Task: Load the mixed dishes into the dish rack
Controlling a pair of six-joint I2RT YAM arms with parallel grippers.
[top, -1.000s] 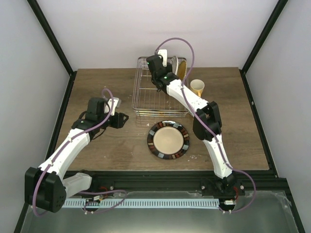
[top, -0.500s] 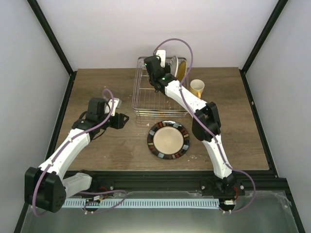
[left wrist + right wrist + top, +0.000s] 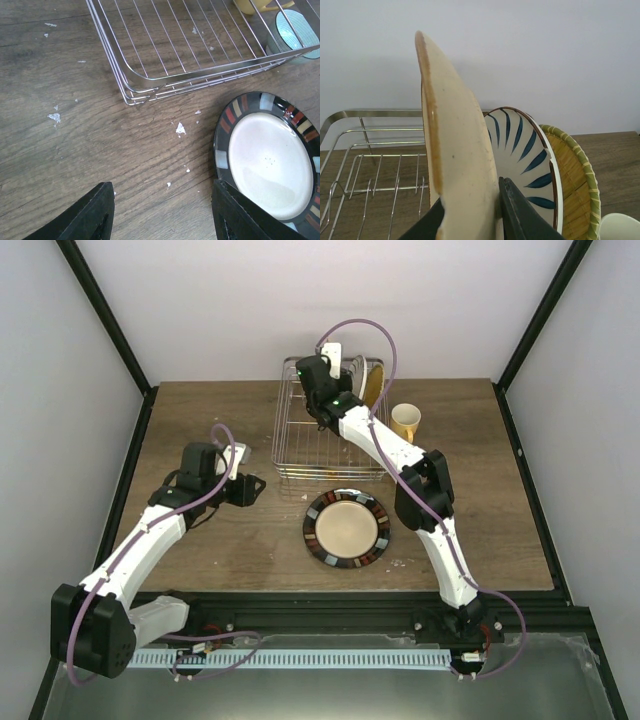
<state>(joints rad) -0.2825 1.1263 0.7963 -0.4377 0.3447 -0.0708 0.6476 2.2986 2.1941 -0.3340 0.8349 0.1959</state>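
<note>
Cream plate point(image 3: 460, 165), upright, is clamped in the right tool point(image 3: 472, 220), apparently above the rack point(image 3: 375, 113).

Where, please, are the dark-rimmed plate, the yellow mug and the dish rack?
dark-rimmed plate point(image 3: 347, 528): top external view, beige centre.
yellow mug point(image 3: 406, 421): top external view, its middle.
dish rack point(image 3: 129, 95): left wrist view, corner wire.

Plain white walls point(image 3: 300, 300) close in three sides, with black posts point(image 3: 105, 315) running up the corners. The bench point(image 3: 200, 420) is dark brown wood grain, dotted with small white flecks point(image 3: 180, 129). A black rail point(image 3: 330, 602) edges its near side. Light is soft and even, shadows faint.
</note>
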